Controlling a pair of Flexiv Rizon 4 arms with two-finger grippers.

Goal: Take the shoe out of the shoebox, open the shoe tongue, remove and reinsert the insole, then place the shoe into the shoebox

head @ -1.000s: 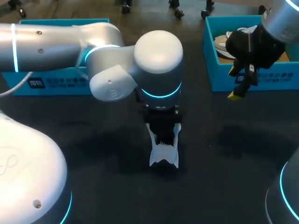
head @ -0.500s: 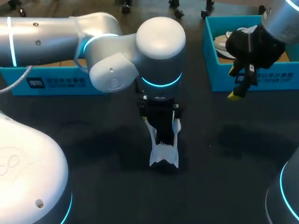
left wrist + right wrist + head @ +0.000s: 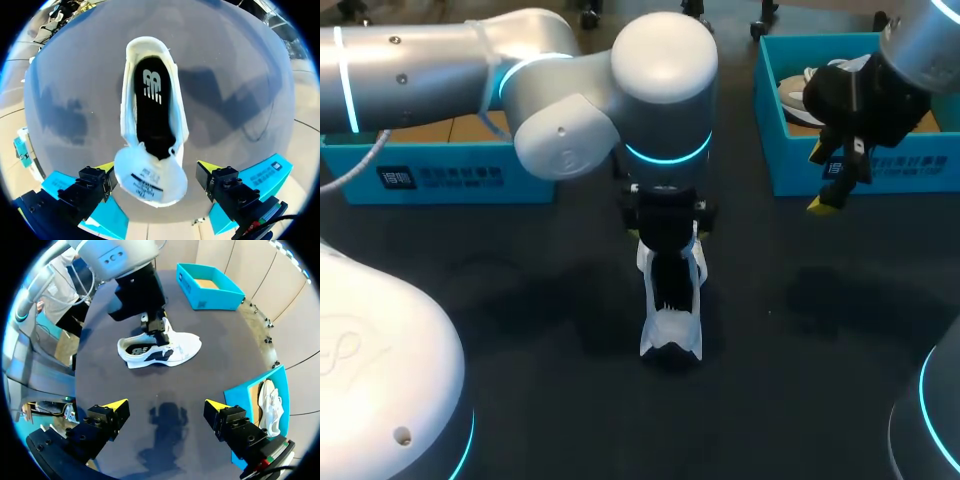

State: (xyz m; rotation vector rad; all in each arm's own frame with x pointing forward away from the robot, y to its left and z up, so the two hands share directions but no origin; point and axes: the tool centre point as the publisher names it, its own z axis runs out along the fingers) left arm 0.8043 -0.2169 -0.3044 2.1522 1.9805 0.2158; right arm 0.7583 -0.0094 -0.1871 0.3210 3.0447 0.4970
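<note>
Shoe (image 3: 670, 335): is laid on the desk's (image 3: 520, 330) middle, black insole (image 3: 150, 115) seen inside.
Left pincer (image 3: 157, 170): is held spread over the shoe, the tongue (image 3: 150, 184) between its fingers (image 3: 92, 182).
Right pincer (image 3: 166, 405): is held spread above the desk, beside the right shoebox (image 3: 860, 172).

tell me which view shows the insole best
Left wrist view: it looks straight into the shoe, showing the dark insole nearly whole. Head view gives a dark strip past the left arm; right wrist view, a sliver.

the counter (image 3: 520, 320) looks dark and matt; the shoe (image 3: 182, 347) is white cloth, its insole (image 3: 152, 115) matt black; the shoebox (image 3: 860, 165) smooth cardboard; the left arm (image 3: 660, 90) glossy.
</note>
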